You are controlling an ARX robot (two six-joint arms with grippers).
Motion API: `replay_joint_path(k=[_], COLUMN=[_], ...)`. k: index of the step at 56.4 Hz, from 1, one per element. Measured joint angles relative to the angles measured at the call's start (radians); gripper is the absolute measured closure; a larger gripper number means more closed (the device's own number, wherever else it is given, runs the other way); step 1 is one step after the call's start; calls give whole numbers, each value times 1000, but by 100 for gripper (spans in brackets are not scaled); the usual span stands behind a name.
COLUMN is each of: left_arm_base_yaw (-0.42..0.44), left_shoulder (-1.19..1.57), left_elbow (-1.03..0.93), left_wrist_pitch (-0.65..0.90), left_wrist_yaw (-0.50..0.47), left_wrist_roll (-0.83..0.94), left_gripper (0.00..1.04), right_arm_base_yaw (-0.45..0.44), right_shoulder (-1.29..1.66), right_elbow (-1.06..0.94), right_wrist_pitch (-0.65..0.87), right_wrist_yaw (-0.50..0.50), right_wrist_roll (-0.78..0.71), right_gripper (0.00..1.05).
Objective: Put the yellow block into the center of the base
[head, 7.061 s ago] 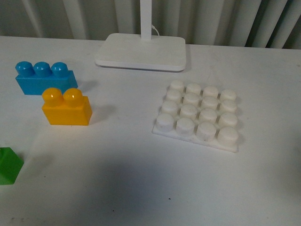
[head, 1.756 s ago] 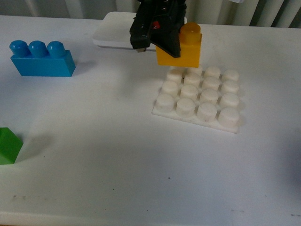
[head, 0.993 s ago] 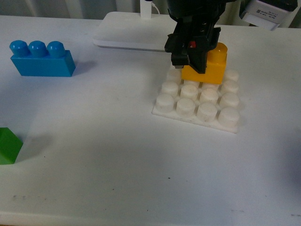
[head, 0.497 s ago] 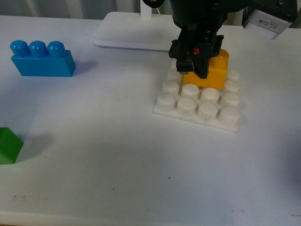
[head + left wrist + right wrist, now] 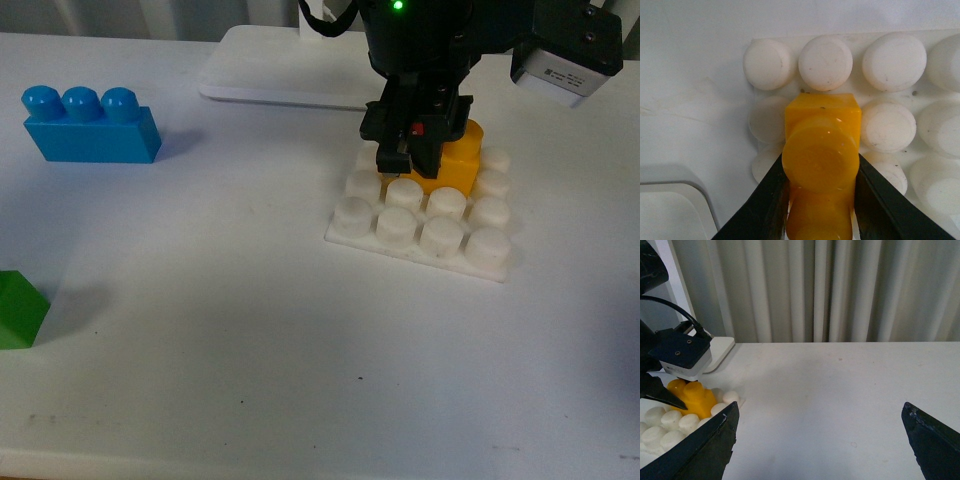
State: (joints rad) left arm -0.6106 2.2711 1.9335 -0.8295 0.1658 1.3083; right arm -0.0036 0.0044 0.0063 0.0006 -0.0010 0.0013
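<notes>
Left gripper (image 5: pixel 408 160) stayed clamped on the yellow block (image 5: pixel 452 166) and lowered it since half a second ago; block now sat on the base (image 5: pixel 420 214), mid-rear studs. Seating looked near done. Right gripper (image 5: pixel 820 440) stood apart, idle.

Lamp stand (image 5: pixel 285 70) close behind base (image 5: pixel 420 225); front table (image 5: pixel 300 350) open.

A blue brick (image 5: pixel 88 127) and a green block (image 5: pixel 20 310) sit on the counter (image 5: pixel 250 330); a lamp stand (image 5: pixel 285 68) is behind.
</notes>
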Motion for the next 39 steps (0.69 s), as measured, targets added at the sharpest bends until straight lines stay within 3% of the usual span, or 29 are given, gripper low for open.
replay_joint_path(k=[37,39], left_arm_base_yaw=[-11,-11], left_shoulder=[2,1], left_elbow=[-6,-6], left_wrist_pitch=[11,11], left_wrist_yaw=[-26,-27], left_wrist_roll=[0,-1], left_gripper=[74,70], right_arm_base_yaw=[0,0], right_shoulder=[0,0], right_elbow=[0,0], right_wrist_pitch=[0,0], right_wrist_yaw=[0,0], right_wrist_roll=[0,0], right_gripper=[9,9])
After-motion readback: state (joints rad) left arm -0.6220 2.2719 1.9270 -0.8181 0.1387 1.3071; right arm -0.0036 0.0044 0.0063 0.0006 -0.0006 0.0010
